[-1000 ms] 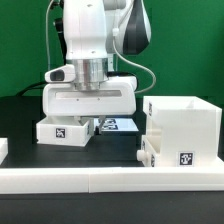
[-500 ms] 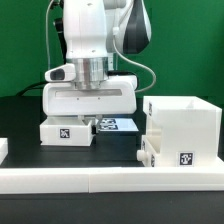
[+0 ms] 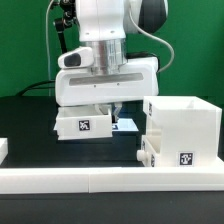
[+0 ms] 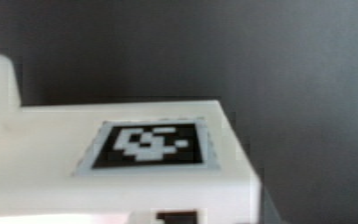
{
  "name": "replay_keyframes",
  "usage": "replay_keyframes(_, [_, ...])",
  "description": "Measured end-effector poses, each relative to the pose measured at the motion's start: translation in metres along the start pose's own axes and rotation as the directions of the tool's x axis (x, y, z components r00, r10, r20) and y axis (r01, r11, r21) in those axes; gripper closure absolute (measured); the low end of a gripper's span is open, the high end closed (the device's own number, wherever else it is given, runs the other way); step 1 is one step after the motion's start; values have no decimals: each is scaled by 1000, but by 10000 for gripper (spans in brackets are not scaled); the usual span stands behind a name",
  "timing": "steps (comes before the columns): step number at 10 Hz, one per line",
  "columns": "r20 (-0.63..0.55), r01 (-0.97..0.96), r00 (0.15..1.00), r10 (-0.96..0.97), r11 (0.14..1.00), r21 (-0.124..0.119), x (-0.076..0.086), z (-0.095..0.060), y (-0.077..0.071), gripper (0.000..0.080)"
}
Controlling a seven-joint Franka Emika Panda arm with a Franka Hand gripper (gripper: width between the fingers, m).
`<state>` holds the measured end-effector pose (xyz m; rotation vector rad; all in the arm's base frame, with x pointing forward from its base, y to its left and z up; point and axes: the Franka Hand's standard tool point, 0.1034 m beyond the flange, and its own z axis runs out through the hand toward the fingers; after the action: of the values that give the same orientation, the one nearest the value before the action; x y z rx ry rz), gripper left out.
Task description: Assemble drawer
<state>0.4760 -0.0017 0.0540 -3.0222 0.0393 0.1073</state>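
Note:
My gripper point(image 3: 108, 110) hangs from the wide white hand at the middle of the exterior view. It is shut on a white drawer part point(image 3: 83, 124) with a black-and-white tag on its front, held just above the black table. The part's near edge stands a short way to the left of the large white open-topped box point(image 3: 182, 122), which carries a tag low on its front. In the wrist view a white thing with a tag fills the lower left; the fingertips are mostly hidden.
The marker board point(image 3: 128, 124) lies on the table behind the held part. A long white wall point(image 3: 100, 180) runs along the front edge. A small white piece point(image 3: 3, 148) sits at the exterior view's far left.
The arm has moved toward the exterior view's right and slightly up, carrying the white drawer part with it closer to the large box.

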Motion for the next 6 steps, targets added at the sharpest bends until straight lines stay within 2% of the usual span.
replay_keyframes(1, [41, 44, 998, -44, 999, 14, 16, -6, -6, 757])
replay_keyframes(2, [65, 59, 996, -61, 998, 26, 25, -6, -8, 757])
replay_keyframes(5, [59, 119, 991, -121, 992, 30, 25, -4, -7, 757])
replay_keyframes(6, [55, 231, 971, -232, 972, 35, 25, -4, -5, 757])
